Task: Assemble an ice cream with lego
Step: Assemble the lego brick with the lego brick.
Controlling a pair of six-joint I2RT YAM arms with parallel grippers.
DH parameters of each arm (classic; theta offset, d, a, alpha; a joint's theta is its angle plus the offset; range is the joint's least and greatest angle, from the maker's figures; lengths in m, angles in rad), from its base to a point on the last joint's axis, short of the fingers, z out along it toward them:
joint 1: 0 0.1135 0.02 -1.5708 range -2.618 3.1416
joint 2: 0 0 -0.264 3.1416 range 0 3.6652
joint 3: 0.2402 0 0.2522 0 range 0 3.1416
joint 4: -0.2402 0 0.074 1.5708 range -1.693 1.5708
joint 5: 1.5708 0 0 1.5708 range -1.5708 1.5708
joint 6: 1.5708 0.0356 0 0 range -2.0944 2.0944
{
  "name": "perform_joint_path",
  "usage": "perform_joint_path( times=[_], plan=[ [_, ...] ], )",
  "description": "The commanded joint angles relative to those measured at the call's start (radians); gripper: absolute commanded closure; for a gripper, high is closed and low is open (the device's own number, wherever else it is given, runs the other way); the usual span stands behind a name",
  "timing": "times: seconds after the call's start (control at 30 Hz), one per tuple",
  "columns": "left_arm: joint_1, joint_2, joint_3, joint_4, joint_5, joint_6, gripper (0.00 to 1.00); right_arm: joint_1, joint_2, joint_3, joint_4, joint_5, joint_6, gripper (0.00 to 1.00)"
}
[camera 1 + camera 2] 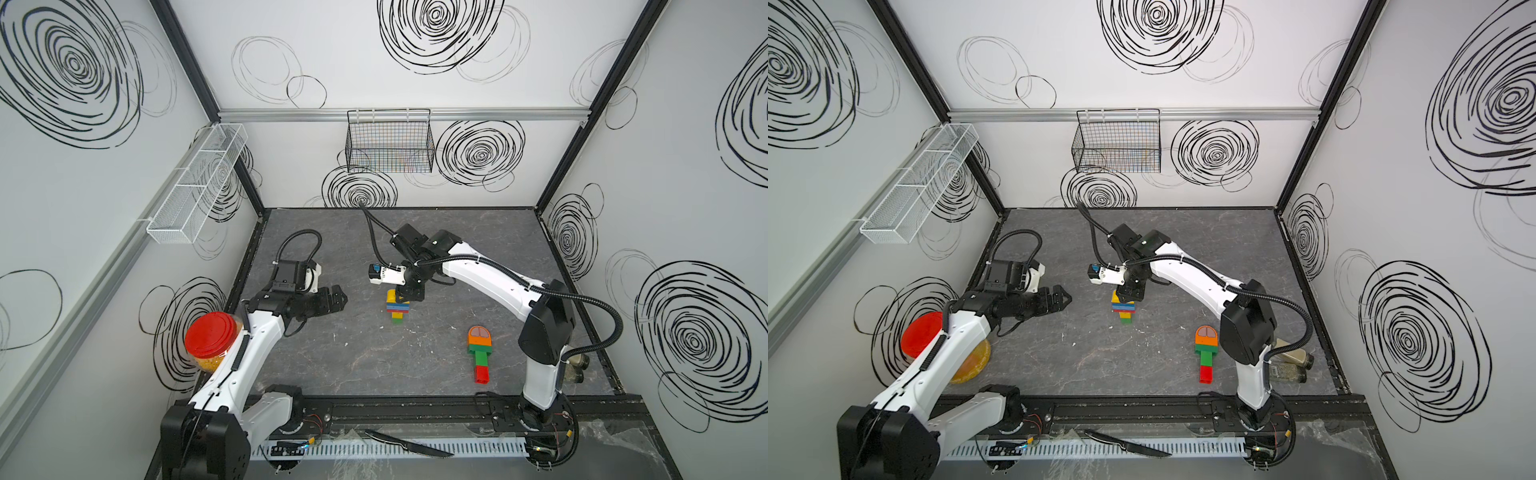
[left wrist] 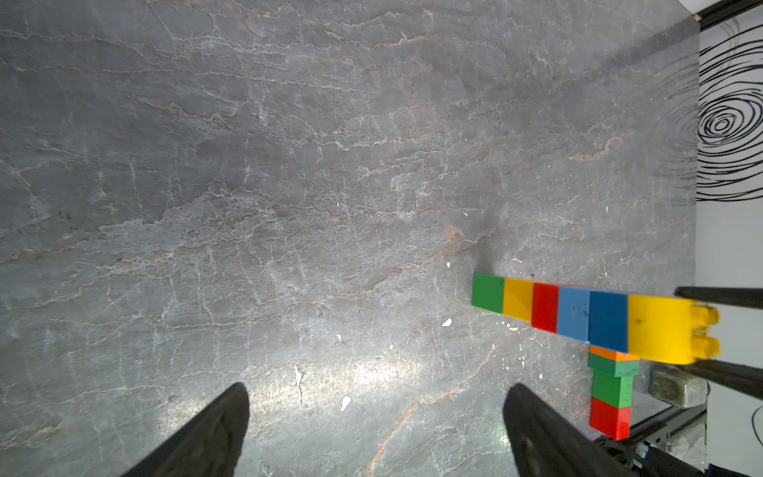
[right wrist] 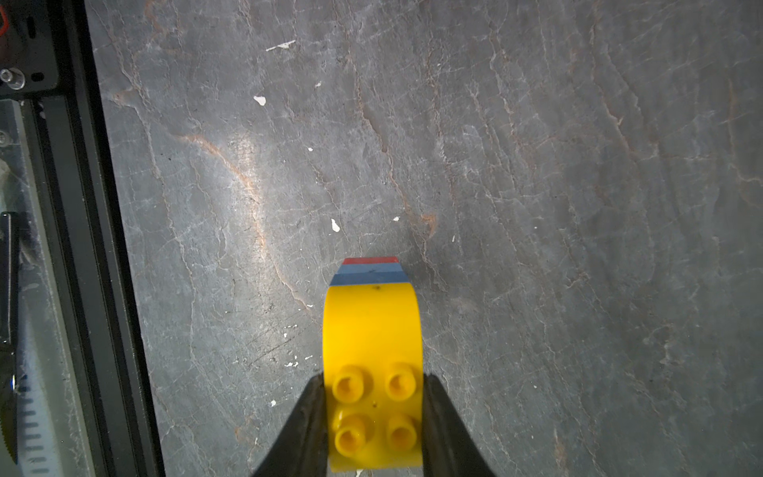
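Squeezing the yellow dome piece (image 3: pixel 371 326) from both sides, my right hand (image 3: pixel 373 382) grips it tight at the top of the lego tower (image 1: pixel 397 309), near the middle of the table (image 1: pixel 374 374). My right wrist view looks straight down, so only thin bits of blue and red peek out under the dome, and the rest of the tower is hidden there. My left wrist view shows its whole side: green, yellow, red, two blues, then the dome. I cannot tell if the green end touches the table. My left hand (image 1: pixel 332 300) is spread wide with nothing in it, apart from the tower. A second lego ice cream (image 1: pixel 1205 353) lies flat near my right arm. My left arm hides part of the red-lidded jar (image 1: pixel 210 334). Two bottles (image 1: pixel 1289 365) peek out behind my right arm in a top view.
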Motion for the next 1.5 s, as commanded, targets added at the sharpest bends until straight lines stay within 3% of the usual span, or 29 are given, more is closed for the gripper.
perform_joint_path(
  times=[0.0,0.27,0.87,1.47],
  plan=[
    [0.003,-0.01,0.029,-0.003,-0.009,0.002,0.01,0.015,0.042,-0.038,-0.073,0.024,-0.008,0.7],
    [0.004,-0.009,0.031,-0.005,-0.011,0.002,0.01,0.015,0.024,-0.03,-0.059,0.023,-0.014,0.67],
    [0.007,-0.014,0.043,-0.017,-0.014,0.006,0.01,0.018,0.004,0.013,-0.037,0.01,-0.014,0.5],
    [0.012,-0.02,0.045,-0.024,-0.013,0.006,0.01,0.01,-0.032,-0.069,-0.005,0.118,0.004,0.29]
  ],
)
